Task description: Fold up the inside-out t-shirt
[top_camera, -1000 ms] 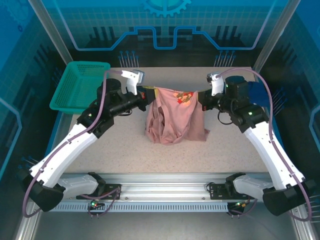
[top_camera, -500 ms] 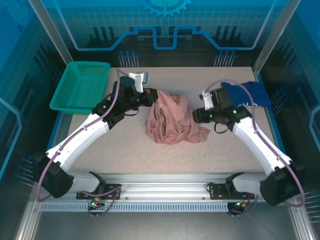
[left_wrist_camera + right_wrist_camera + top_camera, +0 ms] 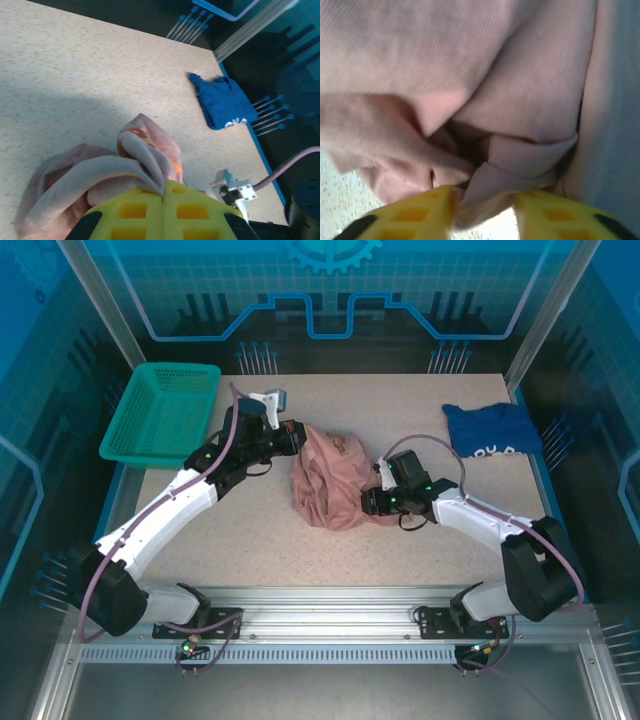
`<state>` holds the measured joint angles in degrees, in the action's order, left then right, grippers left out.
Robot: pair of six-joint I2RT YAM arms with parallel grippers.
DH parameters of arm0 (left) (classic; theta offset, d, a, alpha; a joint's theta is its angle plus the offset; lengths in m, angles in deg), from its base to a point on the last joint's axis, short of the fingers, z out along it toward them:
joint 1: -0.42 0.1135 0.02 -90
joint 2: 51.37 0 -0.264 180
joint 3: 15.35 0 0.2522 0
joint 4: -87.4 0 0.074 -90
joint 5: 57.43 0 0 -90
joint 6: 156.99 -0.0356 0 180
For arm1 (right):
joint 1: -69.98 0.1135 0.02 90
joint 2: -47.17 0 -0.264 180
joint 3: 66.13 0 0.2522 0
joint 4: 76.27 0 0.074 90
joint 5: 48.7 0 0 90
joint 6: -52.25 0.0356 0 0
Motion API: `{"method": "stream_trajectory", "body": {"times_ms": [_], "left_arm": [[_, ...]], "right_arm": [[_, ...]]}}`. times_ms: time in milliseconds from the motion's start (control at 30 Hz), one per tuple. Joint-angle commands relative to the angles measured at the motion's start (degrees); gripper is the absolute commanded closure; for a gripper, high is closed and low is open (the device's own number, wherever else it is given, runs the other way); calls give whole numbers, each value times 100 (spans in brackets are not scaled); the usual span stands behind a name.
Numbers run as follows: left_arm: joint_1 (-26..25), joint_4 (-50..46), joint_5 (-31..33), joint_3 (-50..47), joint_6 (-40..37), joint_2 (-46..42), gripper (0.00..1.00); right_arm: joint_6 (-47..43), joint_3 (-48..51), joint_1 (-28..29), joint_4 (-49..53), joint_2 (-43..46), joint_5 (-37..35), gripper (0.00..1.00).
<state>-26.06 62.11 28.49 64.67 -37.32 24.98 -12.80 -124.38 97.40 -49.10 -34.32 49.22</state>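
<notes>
Your left gripper (image 3: pixel 162 186) is pressed together, pinching the pink t-shirt (image 3: pixel 325 480) heaped mid-table. Up close, the right wrist view shows your right gripper (image 3: pixel 482 197) around a fold, maybe squeezing; I cannot tell. Bare table (image 3: pixel 250 540) lies in front. The blue shirt (image 3: pixel 490 428) sits by the right edge.

We find no words or numbers that we can read; the blue shirt (image 3: pixel 490 425) carries white print (image 3: pixel 231 123) on one edge, too small for us to make out; the pink t-shirt (image 3: pixel 325 485) shows a coloured patch (image 3: pixel 131 133), not legible; the back wall (image 3: pixel 200 290) bears a gear emblem (image 3: pixel 330 252).
</notes>
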Motion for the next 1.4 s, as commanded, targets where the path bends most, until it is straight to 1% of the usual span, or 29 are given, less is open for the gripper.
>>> {"method": "stream_trajectory", "body": {"times_ms": [0, 33, 67, 100, 133, 167, 200, 233, 300, 333, 400, 467, 533, 600, 700, 867, 1000, 1100, 1167, 1267, 1333, 1367], "left_arm": [[284, 240, 437, -244, -49, 54, 100], [389, 289, 582, -302, -43, 151, 100], [488, 277, 731, -315, -12, 266, 100], [626, 221, 860, -309, 0, 422, 88], [744, 106, 944, -279, -28, 586, 67], [811, -57, 1000, -236, -48, 697, 53], [837, -263, 1088, -194, -78, 796, 45], [823, -401, 1025, -250, -108, 782, 42], [630, -274, 807, -697, -123, 472, 35], [431, -163, 783, -997, -162, 206, 31], [-18, -21, 739, -1509, -285, -257, 28], [-484, 143, 576, -1959, -321, -557, 28], [-808, 358, 241, -2282, -259, -579, 29], [-993, 546, 32, -2386, -277, -338, 33], [-1216, 685, -127, -2184, -457, 171, 40], [-1263, 893, -263, -1779, -638, 980, 49], [-1262, 821, -69, -1499, -818, 1474, 52], [-1256, 893, -91, -1404, -836, 1743, 56], [-1262, 971, -160, -1364, -809, 1898, 61], [-1262, 1070, -208, -1324, -771, 1999, 73], [-1251, 1052, -177, -1342, -771, 1857, 85], [-1246, 1028, -140, -1368, -783, 1688, 92]], "right_arm": [[91, -231, -7, -420, -126, -126, 88], [69, -211, -18, -388, -81, -145, 95], [69, -165, -26, -399, -18, -153, 99], [89, -127, -26, -438, 75, -122, 100], [127, -96, -20, -471, 138, -76, 100], [173, -85, -18, -505, 172, -10, 100], [223, -94, -17, -538, 167, 58, 100], [268, -115, -9, -549, 136, 106, 100], [283, -176, -8, -542, 60, 133, 100], [268, -227, -8, -512, 13, 116, 100], [197, -320, -9, -426, -54, 87, 100], [149, -380, -17, -385, -85, 69, 100], [120, -409, -13, -374, -119, 63, 100], [103, -433, -26, -379, -138, 53, 100], [100, -433, -43, -400, -174, 67, 100], [105, -429, -52, -388, -149, 70, 100], [93, -379, -76, -360, -61, 43, 100], [88, -358, -90, -348, -31, 47, 100], [86, -348, -96, -351, -24, 61, 100], [90, -344, -110, -343, -14, 61, 100], [63, -375, -127, -296, 47, 44, 100], [12, -429, -144, -216, 109, 29, 100]]}}
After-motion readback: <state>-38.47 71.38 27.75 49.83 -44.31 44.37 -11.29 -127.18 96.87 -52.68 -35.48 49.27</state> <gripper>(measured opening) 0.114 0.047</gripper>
